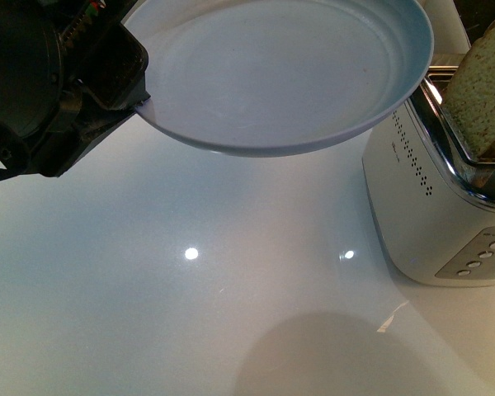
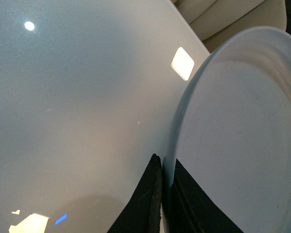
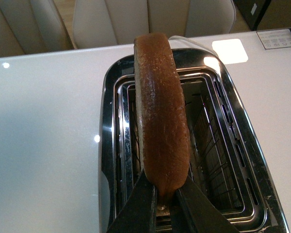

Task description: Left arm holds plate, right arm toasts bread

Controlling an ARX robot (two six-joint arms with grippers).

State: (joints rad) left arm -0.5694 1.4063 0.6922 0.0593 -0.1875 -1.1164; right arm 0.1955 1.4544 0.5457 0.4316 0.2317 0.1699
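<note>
Two arms are at work, one on each task object. At the upper left of the front view, the left gripper [image 1: 139,101] reaches in with its bulky dark body angled down toward the table [image 1: 190,313]. Its flat jaws are clamped on the near rim of the plate [image 1: 297,74]. The left wrist view shows the grip closely: the gripper [image 2: 163,196] has one black finger [image 2: 145,204] under the plate [image 2: 242,145] and the other on its upper face, with the rim pinched between them. The plate hangs clear of the table [image 2: 77,97], tilted, and its far edge comes near the top of the toaster [image 1: 421,206] on the right. The bread [image 1: 483,91] stands upright in that toaster, with most of the slice rising above the chrome top. From the right wrist view, the right gripper [image 3: 162,206] comes at the bread [image 3: 160,126] from above. Its two dark fingers [image 3: 136,208] are closed on the slice's opposite faces, with the crust edge facing the camera. The slice sits at the mouth of one slot of the toaster [image 3: 242,160], and the other slot beside it shows its wire cage. The toaster rests on the white table [image 3: 43,121].
</note>
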